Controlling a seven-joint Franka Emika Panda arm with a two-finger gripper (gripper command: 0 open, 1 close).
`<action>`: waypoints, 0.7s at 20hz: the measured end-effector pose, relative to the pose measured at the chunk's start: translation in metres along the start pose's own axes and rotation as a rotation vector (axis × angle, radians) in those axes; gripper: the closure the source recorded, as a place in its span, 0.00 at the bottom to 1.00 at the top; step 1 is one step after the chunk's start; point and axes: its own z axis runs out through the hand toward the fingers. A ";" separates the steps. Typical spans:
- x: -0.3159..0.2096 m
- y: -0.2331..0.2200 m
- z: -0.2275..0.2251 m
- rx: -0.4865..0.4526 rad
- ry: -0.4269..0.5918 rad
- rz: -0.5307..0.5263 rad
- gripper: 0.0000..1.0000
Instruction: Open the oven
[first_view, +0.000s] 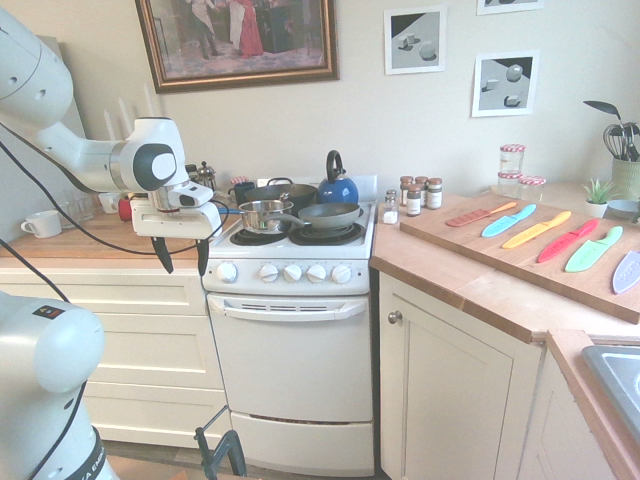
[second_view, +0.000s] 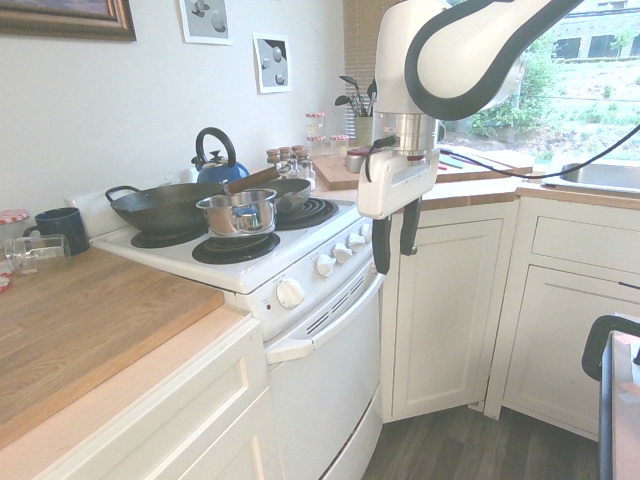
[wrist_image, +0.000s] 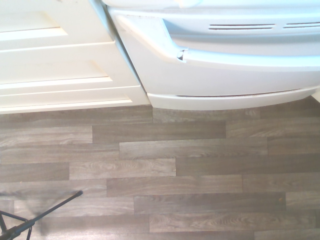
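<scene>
While its door sits closed, oven (first_view: 290, 340) white, five knobs | hand (first_view: 181, 256) spread, empty

Bright, soft daylight fills the kitchen, coming from the window (second_view: 590, 60) at the far right of the second exterior view (its panes nearly blown out). Shadows are faint. The wrist view of the floor (wrist_image: 165, 175) is slightly hazy.

Oven (wrist_image: 240, 75): my wrist view cuts off its top and right side.
Jar labels (first_view: 413, 200): too small for me to read.
Sink (first_view: 615, 375): cropped at the edge.
</scene>
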 end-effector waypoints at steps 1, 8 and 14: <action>0.000 0.000 0.000 -0.001 -0.001 0.000 0.00; 0.063 0.058 0.071 -0.079 0.019 0.041 0.00; 0.085 0.064 0.139 -0.034 0.012 -0.072 0.00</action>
